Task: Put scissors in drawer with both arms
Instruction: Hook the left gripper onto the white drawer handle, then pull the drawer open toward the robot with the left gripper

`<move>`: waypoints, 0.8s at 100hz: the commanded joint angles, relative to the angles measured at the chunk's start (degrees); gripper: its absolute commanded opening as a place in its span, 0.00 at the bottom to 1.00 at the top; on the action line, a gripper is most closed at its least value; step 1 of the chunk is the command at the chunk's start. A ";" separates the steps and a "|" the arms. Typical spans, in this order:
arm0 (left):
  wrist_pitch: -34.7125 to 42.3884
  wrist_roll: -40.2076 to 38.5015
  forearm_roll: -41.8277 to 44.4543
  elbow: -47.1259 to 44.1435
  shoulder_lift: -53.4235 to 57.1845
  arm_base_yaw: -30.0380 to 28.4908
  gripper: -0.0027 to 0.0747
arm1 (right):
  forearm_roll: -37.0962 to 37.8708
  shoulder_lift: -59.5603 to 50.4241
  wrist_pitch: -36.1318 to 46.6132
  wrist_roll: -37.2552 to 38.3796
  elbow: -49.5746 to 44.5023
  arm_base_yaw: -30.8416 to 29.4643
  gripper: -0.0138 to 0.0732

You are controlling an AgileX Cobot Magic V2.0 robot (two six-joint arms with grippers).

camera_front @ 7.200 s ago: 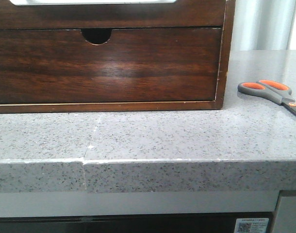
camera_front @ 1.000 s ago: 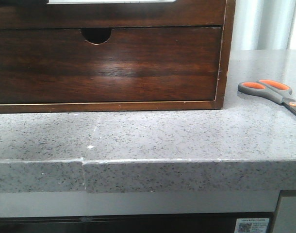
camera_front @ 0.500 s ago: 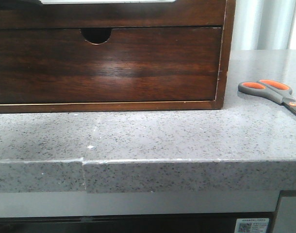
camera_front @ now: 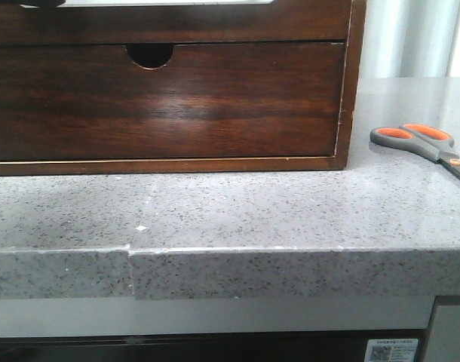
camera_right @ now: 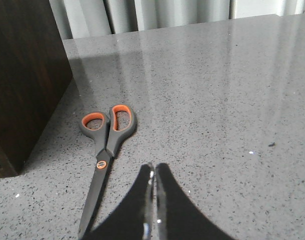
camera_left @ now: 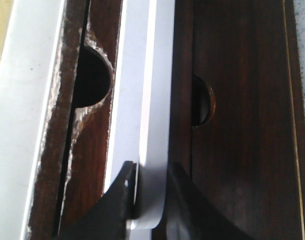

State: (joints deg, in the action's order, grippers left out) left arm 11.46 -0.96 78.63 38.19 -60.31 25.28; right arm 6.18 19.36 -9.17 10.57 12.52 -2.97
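Here, left gripper [camera_left: 148, 172] jaws around drawer [camera_left: 142, 100] edge

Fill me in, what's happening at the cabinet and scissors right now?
The left gripper has its fingers on either side of a white strip at the upper drawer of the wooden cabinet; whether it grips is unclear. The scissors lie closed on the grey counter beside the cabinet, untouched. The right gripper hovers near them, fingers nearly together and empty.

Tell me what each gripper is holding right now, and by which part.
The left gripper pinches the white edge of the drawer, near its left end. The right gripper is shut on nothing; the scissors lie untouched on the counter.
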 commanded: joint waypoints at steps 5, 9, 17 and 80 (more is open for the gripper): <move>0.81 -1.33 -1.49 1.93 0.65 0.56 0.01 | 0.15 0.96 4.45 -0.49 2.01 -0.02 0.10; 0.81 -1.33 -1.49 1.93 0.75 0.56 0.01 | 0.15 0.96 4.45 -0.49 2.01 -0.02 0.10; 0.92 -1.33 -1.24 1.93 0.86 0.56 0.01 | 0.15 0.96 4.45 -0.49 2.01 -0.02 0.10; 1.41 -1.55 -1.23 1.57 6.16 3.69 0.01 | 0.15 0.96 4.45 -0.49 2.01 -0.02 0.10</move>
State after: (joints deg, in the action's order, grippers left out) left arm 8.85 -1.01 79.19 37.30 -57.09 28.13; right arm 6.18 19.36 -9.17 10.57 12.52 -2.97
